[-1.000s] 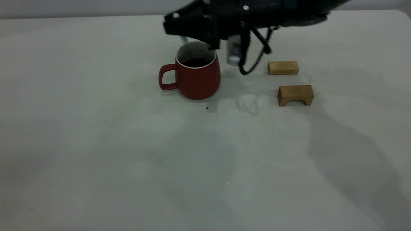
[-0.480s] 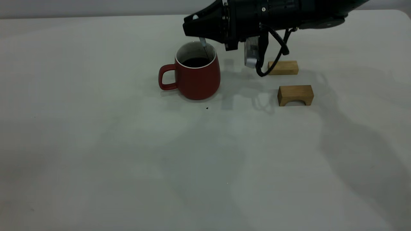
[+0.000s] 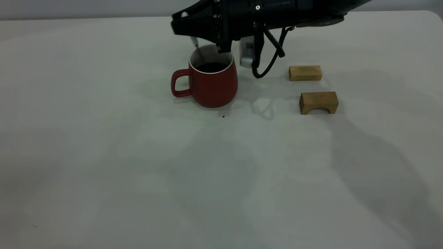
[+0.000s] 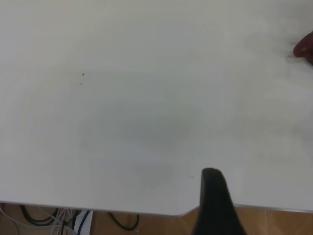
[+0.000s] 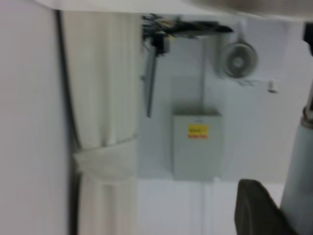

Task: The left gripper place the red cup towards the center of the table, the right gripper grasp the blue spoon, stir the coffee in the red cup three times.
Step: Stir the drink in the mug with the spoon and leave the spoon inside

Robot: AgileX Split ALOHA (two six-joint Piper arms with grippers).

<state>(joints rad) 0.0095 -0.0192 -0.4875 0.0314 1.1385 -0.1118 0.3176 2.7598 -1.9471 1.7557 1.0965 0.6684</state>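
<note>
At the top middle of the outside view, your right gripper is pinched shut on the spoon, tipped down into the cup so its bowl can reach the coffee to stir.

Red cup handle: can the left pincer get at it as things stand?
Probably yes. The red cup turns its handle toward the left arm's side, with bare table beside it. The right pincer hangs over the rim, not the handle. The left pincer is near the table's edge.
</note>
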